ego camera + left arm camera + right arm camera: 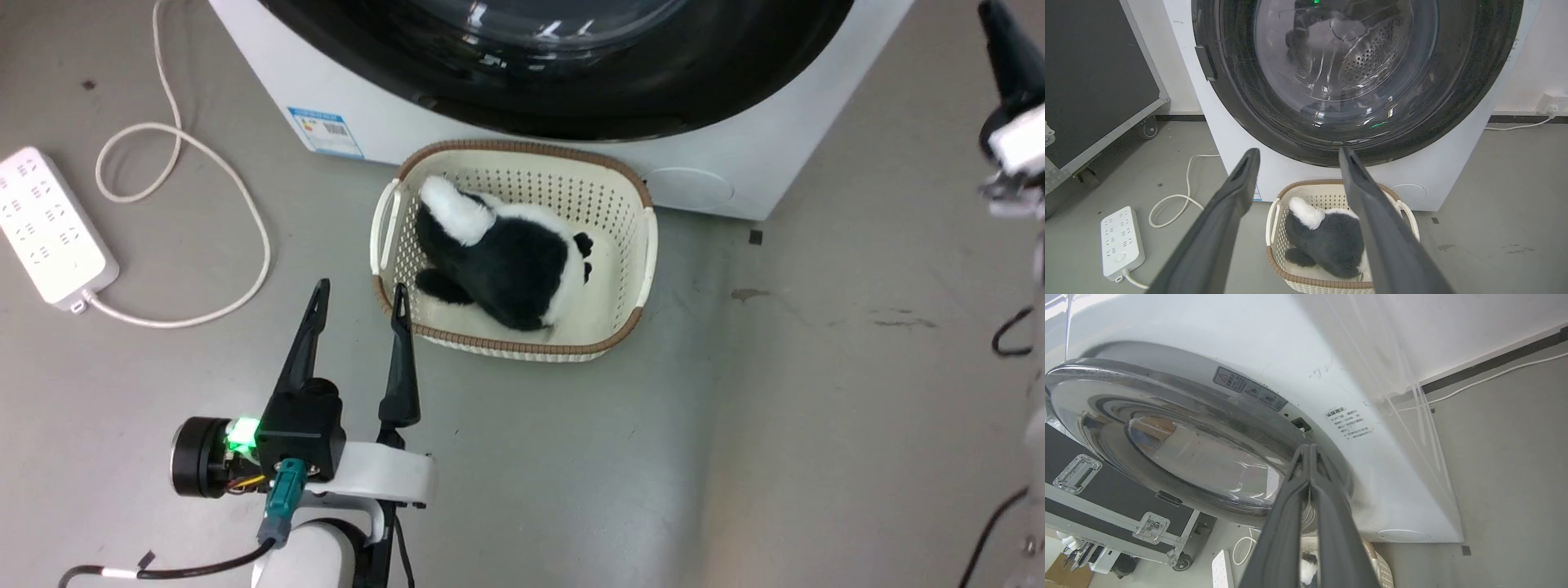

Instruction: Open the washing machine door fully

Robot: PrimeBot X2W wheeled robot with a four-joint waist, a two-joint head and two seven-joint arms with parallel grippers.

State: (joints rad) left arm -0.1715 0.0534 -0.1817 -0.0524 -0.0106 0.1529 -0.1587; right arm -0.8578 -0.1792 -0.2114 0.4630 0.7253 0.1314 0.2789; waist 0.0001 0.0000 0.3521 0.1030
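Right gripper (1310, 447): both long fingers are pressed together with nothing visible between them. The tips sit at the rim of the washing machine door (1347, 73); contact cannot be confirmed. The door is a glossy black disc with a clear bowl centre. It covers the front of the washing machine (1453, 175), and the perforated drum shows through the glass. Just in front of the machine, a cream basket (531, 184) stands on the floor and contains a black-and-white plush toy (506, 261). Left gripper (361, 286): fingers spread apart, empty, just beside the basket. A white power strip (49, 224) lies further left.
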